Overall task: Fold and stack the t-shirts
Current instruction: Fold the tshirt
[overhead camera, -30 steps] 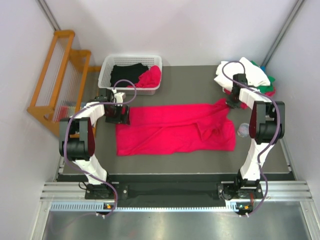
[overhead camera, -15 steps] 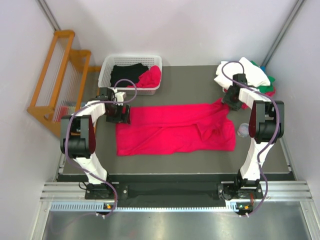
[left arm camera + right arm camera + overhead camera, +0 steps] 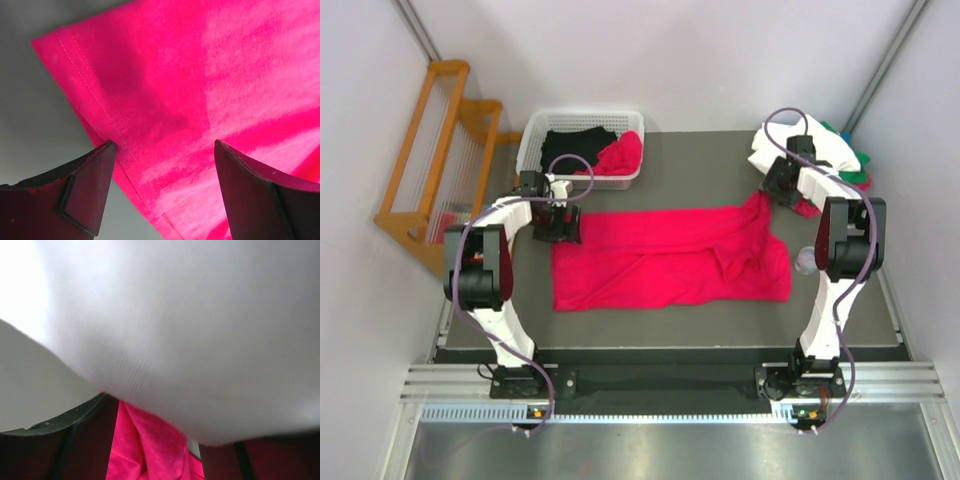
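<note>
A t-shirt [image 3: 670, 255] lies mid-table, basket [image 3: 582, 147] behind-left, shirt pile [image 3: 820, 150] behind-right.

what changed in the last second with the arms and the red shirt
The right gripper moved toward the far edge, up against the white shirt on the pile, drawing the crimson t-shirt's far right corner with it into a peak. The left gripper stayed at the shirt's far left corner, fingers apart over the hem. The basket and its clothes did not move.
</note>
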You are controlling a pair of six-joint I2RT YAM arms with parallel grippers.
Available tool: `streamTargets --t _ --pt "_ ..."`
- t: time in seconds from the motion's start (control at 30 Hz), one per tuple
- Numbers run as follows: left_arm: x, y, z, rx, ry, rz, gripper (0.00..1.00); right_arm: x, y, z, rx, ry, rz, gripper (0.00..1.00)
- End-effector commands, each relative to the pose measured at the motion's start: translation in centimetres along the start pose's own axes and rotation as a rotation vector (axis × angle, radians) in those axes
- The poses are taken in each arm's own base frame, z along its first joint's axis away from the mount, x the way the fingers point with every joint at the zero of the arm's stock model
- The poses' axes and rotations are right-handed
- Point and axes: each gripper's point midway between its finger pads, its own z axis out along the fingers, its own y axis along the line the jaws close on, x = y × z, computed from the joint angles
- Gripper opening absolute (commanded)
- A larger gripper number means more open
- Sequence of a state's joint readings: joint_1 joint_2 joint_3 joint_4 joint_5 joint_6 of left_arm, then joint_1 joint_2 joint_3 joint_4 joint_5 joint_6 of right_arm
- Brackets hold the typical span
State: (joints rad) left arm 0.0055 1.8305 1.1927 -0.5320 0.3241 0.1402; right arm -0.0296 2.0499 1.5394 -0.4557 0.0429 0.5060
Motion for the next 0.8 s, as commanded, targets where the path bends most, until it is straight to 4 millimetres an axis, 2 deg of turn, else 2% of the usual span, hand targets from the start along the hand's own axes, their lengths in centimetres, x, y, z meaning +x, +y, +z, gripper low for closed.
streamTargets --t 0.0,0.1,0.13,0.17,0.2,0.23,0.27,0.3,0.37,0.4,0.53,0.67,0.77 --pt "-0.5 0.1 0.9 0.011 0.0 -0.002 0.85 -1.1 0.5 0.8 -0.035 -0.028 0.002 0.59" --pt "-0.5 0.1 0.9 0.008 0.0 0.0 0.85 -0.2 0.2 1.1 -0.033 -0.006 -0.006 0.58" --pt "-0.4 0.1 0.9 0.009 0.003 -0.003 0.85 0.0 0.1 1.1 -0.032 -0.003 -0.006 0.54" --pt "-0.4 0.1 0.9 0.009 0.003 -0.001 0.85 -0.5 0.2 0.4 -0.039 -0.02 -0.006 0.53" --pt "-0.5 0.1 0.9 0.008 0.0 0.001 0.85 0.2 -0.3 0.2 -0.026 -0.015 -0.003 0.53" --pt "-0.4 0.1 0.9 0.009 0.002 0.001 0.85 -0.5 0.0 -0.5 -0.042 -0.053 0.0 0.52" --pt "-0.3 0.1 0.9 0.01 0.001 0.001 0.85 -1.5 0.3 -2.3 -0.055 -0.101 0.013 0.51" --pt "-0.3 0.0 0.9 0.012 0.003 -0.001 0.85 -1.1 -0.4 -2.7 -0.038 -0.117 0.019 0.51" --pt "-0.3 0.0 0.8 0.014 -0.001 -0.005 0.85 -2.1 -0.3 -4.3 -0.041 -0.188 0.032 0.52" --pt "-0.2 0.0 0.8 0.017 0.0 -0.008 0.85 -2.5 -0.8 -5.7 -0.016 -0.231 0.041 0.51" --pt "-0.2 -0.2 0.7 0.019 -0.003 -0.006 0.85 -3.9 -1.6 -8.0 0.024 -0.316 0.08 0.51" --pt "-0.5 -0.3 0.4 0.018 -0.011 0.0 0.84 -4.5 -0.8 -7.8 0.003 -0.317 0.06 0.52" --pt "-0.6 -0.3 0.2 0.018 -0.013 -0.002 0.84 -4.0 0.8 -5.9 -0.047 -0.251 0.016 0.53"
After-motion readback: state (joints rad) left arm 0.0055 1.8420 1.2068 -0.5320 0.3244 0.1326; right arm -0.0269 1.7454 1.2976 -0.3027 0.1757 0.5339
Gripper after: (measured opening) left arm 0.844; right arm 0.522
